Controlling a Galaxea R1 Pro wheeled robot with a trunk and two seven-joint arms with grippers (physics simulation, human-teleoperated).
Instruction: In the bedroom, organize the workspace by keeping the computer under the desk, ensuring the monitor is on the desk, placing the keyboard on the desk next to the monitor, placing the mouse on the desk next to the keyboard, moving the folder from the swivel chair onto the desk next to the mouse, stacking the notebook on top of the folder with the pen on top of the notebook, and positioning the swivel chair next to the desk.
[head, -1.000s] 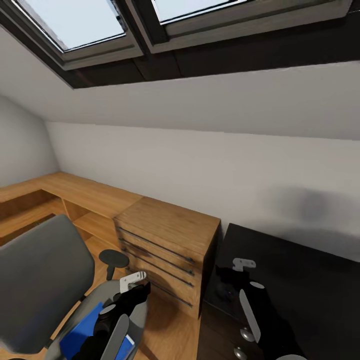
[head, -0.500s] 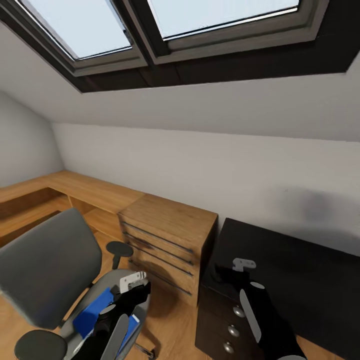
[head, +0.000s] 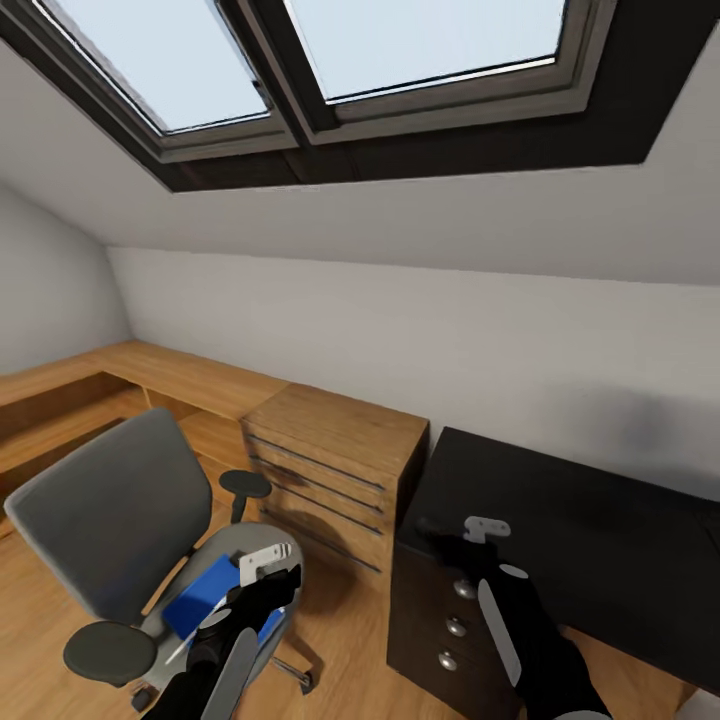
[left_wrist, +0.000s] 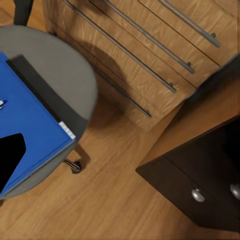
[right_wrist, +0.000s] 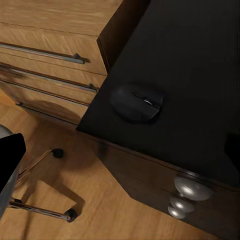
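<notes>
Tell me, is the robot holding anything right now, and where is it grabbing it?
Nothing looks held. The folder lies on the swivel chair, the mouse on the desk.

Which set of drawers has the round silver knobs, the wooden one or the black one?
The black drawers under the desk have round silver knobs. The wooden cabinet beside it has long thin bar handles instead.

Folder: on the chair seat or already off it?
On the seat. The flat bright blue folder lies flat on the grey padded swivel chair, overhanging the seat's edge in the left wrist view.
</notes>
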